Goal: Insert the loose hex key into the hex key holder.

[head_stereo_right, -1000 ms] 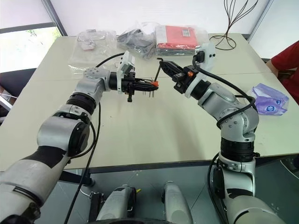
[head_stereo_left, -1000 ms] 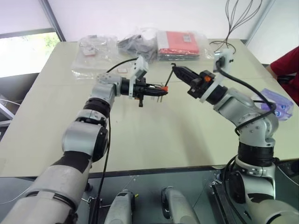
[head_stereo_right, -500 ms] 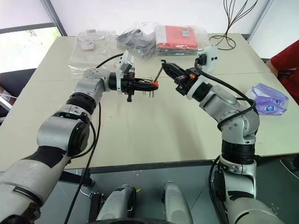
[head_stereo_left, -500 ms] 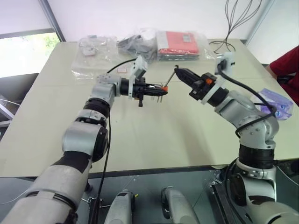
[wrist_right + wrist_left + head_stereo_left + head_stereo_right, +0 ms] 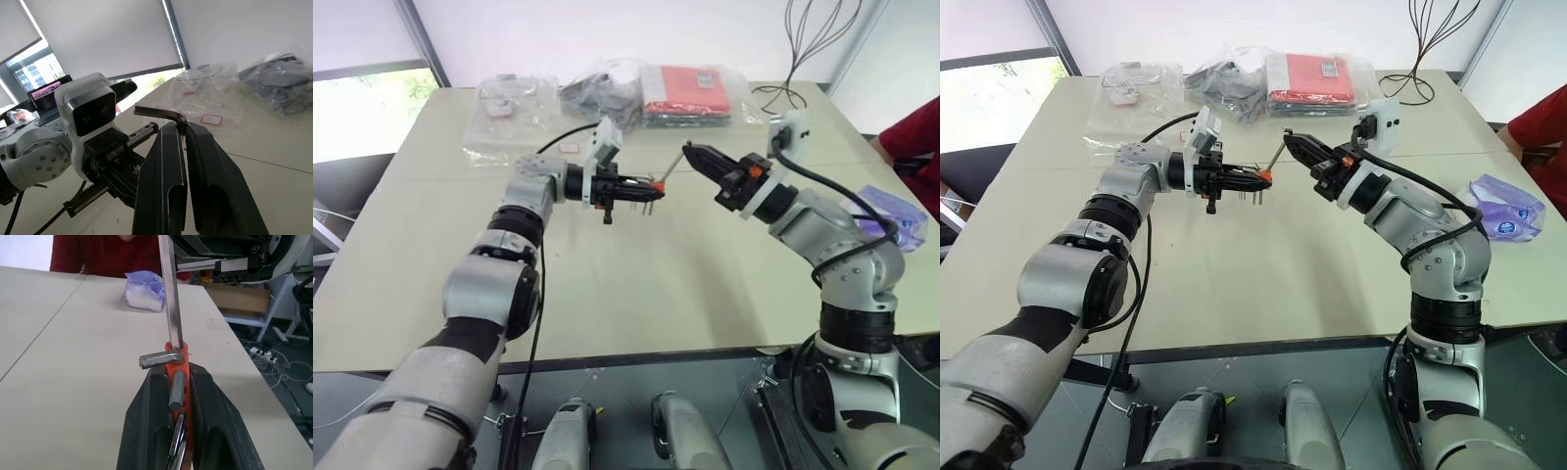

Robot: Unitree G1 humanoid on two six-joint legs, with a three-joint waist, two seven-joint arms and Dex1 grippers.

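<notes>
My left gripper (image 5: 641, 189) is shut on the orange-red hex key holder (image 5: 657, 182), held level above the table and pointing right. Short silver-grey keys stick out of the holder (image 5: 182, 363). My right gripper (image 5: 691, 153) is shut on the loose hex key (image 5: 674, 167), a thin silver-grey rod slanting down to the holder's tip. In the left wrist view the rod (image 5: 171, 298) meets the holder's outer end. The key's bent short end (image 5: 159, 112) pokes out beyond the right fingertips (image 5: 168, 134).
A purple-white packet (image 5: 891, 217) lies at the table's right edge. Clear plastic bags (image 5: 514, 103) and a red packet (image 5: 690, 93) crowd the far side. A person in red (image 5: 915, 137) sits at the right. A black wire stand (image 5: 808, 44) rises at the back.
</notes>
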